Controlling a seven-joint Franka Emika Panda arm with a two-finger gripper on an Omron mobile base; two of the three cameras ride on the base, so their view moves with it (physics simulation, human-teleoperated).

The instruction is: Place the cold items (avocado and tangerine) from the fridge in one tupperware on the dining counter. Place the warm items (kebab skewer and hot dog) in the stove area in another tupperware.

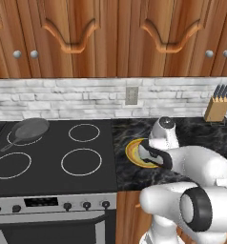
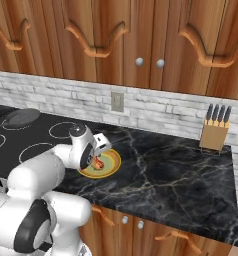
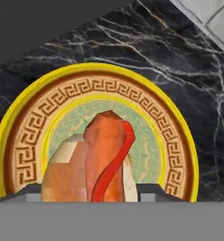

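Gripper [image 1: 151,156] of the white arm hangs low over the round yellow-rimmed plate [image 1: 131,151] on the black marbled counter [image 1: 215,133], at 3 o'clock from the black stovetop [image 1: 53,157] bearing a dark frying pan [image 1: 28,129]. From the right base, the orange hot dog [image 2: 97,162] shows under the hand, a wooden knife block [image 2: 214,131] at 2 o'clock. Through the hand camera, both dark fingertips [image 3: 24,193] flank the bun at 6 o'clock, clenched upon it.

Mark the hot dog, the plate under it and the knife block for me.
hot dog [image 3: 107,155]: hand view, on the sausage's middle.
plate [image 3: 92,82]: hand view, on the patterned rim above the bun.
knife block [image 2: 212,136]: right base view, on the wooden front face.
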